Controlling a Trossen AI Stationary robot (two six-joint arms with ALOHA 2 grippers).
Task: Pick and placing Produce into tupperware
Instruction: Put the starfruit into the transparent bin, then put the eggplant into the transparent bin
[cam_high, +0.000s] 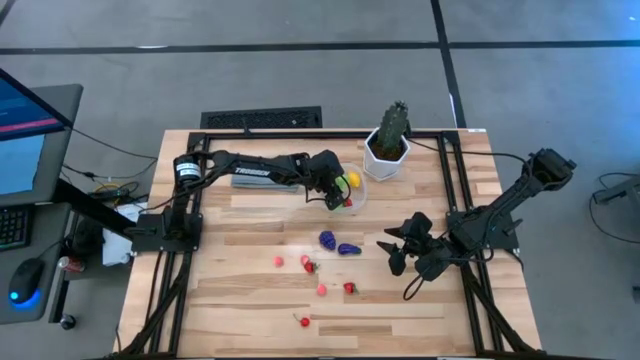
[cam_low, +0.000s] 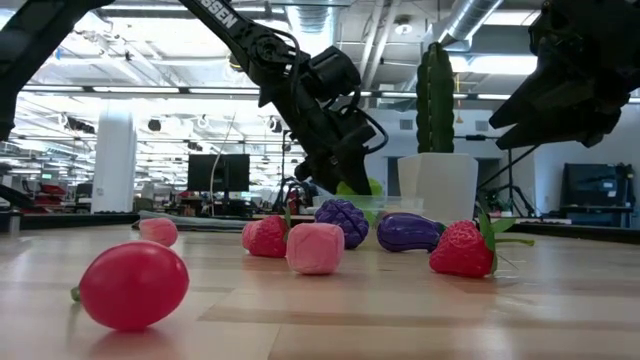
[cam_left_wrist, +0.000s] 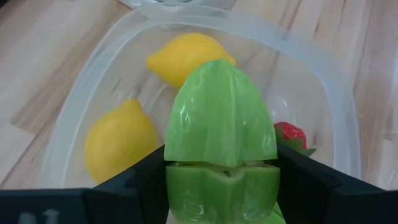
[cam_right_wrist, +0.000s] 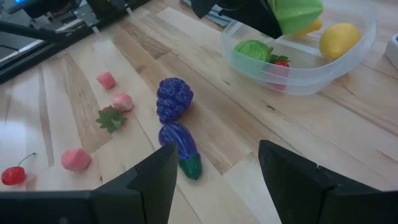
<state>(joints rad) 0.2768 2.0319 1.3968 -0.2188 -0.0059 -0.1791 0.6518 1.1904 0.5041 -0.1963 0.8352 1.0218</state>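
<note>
Tupperware (cam_left_wrist: 336, 106) holding two lemons (cam_left_wrist: 186, 56), strawberry (cam_left_wrist: 289, 134), left gripper (cam_left_wrist: 221, 180) pinching green fruit (cam_left_wrist: 221, 118), right gripper (cam_right_wrist: 214, 177) spread.

My left gripper (cam_high: 338, 193) hangs over the tupperware (cam_right_wrist: 348, 59), clamping a vegetable (cam_left_wrist: 221, 134) above two lemons (cam_left_wrist: 121, 140) lying inside. The cactus pot (cam_high: 385, 157) stands just right of the container. Grapes (cam_right_wrist: 173, 98) and an eggplant (cam_right_wrist: 180, 147) lie side by side in front of the container, left of my right gripper (cam_high: 392, 250).
</note>
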